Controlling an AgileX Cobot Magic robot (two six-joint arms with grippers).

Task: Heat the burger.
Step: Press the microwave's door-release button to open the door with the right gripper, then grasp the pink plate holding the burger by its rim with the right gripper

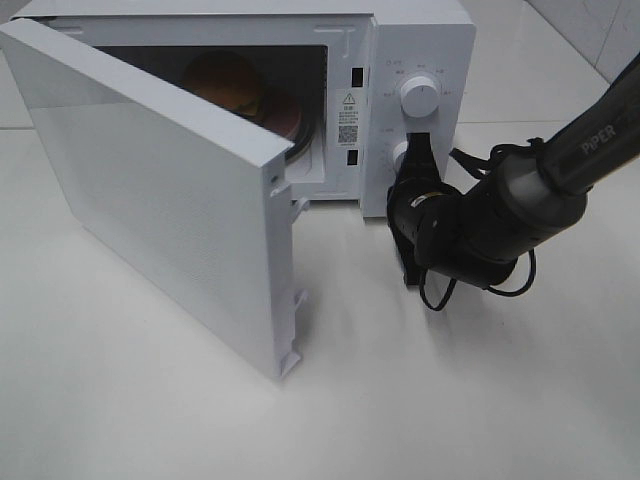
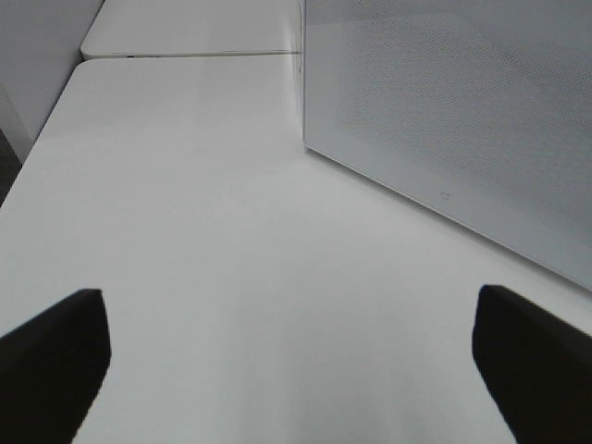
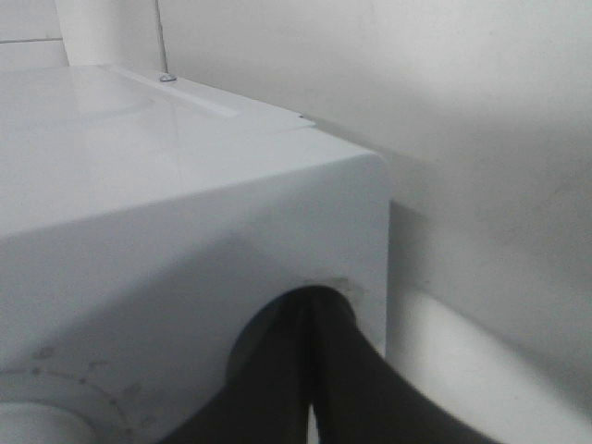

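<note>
Microwave [image 1: 420, 40] stands at back of white table [image 1: 450, 400]. Door [image 1: 150, 200] partly open toward left of high view, outer face to camera, latch hooks showing on its free edge.

Burger [image 1: 228, 80] sits inside the cavity, on pink plate [image 1: 285, 110]. Seen only partly past the door's top edge: orange-brown bun, a touch of green. Plate rim shows just right of it. No gripper near burger.

Right gripper [image 1: 418, 150] is up against the control panel [image 1: 440, 160], at lower knob [image 1: 400, 153], just under upper knob [image 1: 417, 97]. Lower knob mostly hidden behind gripper. Wrist view: right gripper [image 3: 310, 370] has dark fingers [image 3: 351, 388] pressed together, only a thin seam between them, nothing held; tips meet the panel near the microwave's right corner. Cannot tell whether tips actually touch the knob. Arm comes in from right edge of high view, cable looped under wrist.

Left gripper [image 2: 291, 370] out of the high view. Its own wrist view shows fingers [image 2: 55, 361] spread wide apart, nothing between them but bare table [image 2: 231, 231]. Outer face of door [image 2: 444, 111] stands ahead of it and to one side, apart from both tips.
</note>
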